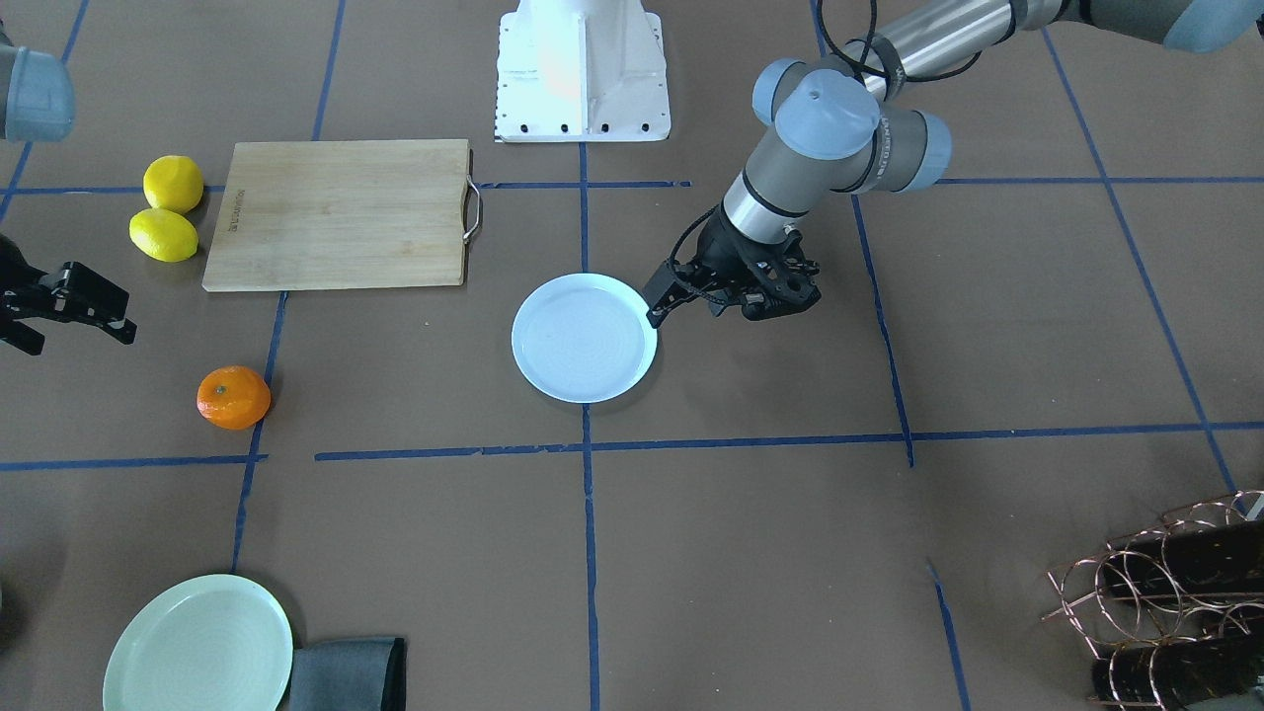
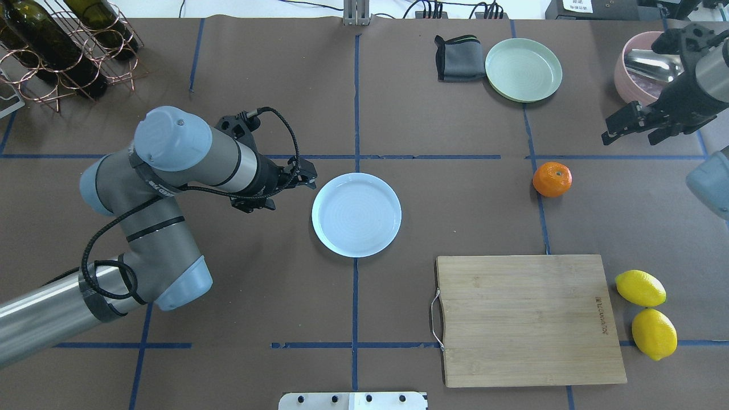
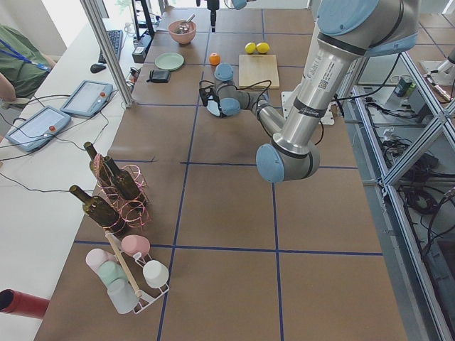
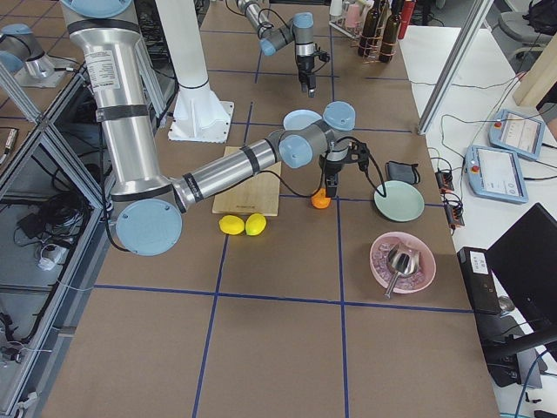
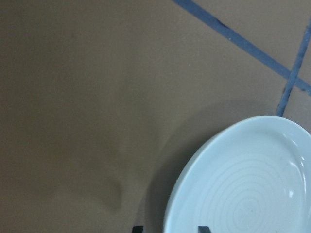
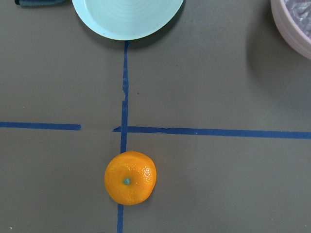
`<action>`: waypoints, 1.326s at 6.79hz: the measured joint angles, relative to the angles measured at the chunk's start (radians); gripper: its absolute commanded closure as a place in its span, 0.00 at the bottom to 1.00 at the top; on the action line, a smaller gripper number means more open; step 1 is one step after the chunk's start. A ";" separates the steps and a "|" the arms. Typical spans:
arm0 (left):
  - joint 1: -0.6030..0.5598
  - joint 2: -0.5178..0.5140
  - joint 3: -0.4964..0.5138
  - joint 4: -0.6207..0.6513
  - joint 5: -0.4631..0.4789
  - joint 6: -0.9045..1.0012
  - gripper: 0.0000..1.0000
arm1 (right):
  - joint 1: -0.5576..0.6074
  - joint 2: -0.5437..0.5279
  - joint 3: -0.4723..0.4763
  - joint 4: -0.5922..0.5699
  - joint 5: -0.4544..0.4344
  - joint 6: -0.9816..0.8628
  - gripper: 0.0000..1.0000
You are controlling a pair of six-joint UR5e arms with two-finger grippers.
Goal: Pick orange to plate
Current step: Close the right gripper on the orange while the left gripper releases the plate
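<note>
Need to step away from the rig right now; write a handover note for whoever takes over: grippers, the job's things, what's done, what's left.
Left gripper: open, empty, at the plate's edge on the left arm's side.
Right gripper: open, empty, near the orange, not touching it.
Orange: lying on a blue tape line, well apart from the plate, on the right arm's side.
Plate: mid-table, nothing on it.
Done: plate set down mid-table with the left gripper.
Left: grasp the orange, carry it over, set it on the plate.
</note>
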 measured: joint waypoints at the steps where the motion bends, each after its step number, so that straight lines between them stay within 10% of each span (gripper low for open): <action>1: -0.038 0.015 -0.044 0.091 -0.012 0.091 0.00 | -0.040 0.008 -0.045 0.084 -0.034 0.029 0.00; 9: -0.124 0.122 -0.177 0.208 -0.018 0.305 0.00 | -0.243 0.086 -0.204 0.180 -0.225 0.062 0.00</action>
